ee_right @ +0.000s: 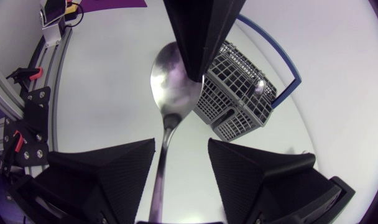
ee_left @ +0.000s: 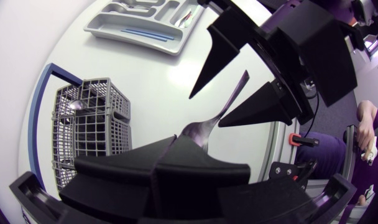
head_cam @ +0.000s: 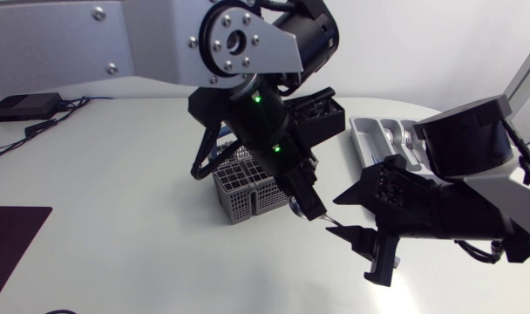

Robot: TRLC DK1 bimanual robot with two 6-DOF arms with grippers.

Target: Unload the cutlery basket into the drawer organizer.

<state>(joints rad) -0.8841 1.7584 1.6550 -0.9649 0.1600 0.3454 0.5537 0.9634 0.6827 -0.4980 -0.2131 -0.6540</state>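
Pinching a spoon [ee_right: 172, 78] in the closed left gripper [head_cam: 309, 205] beside the cutlery basket [head_cam: 243, 187]; straddling its handle with the wide-open right gripper [ee_right: 181, 144]

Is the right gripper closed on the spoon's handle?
No, the right gripper is open; the spoon handle runs between its fingers, clear of one.

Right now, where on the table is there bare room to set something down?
Bare tabletop lies between the cutlery basket and the dark mat, and in front of the basket. Crowded: between basket and organizer, where the left gripper holds a spoon between the open fingers of the right gripper.
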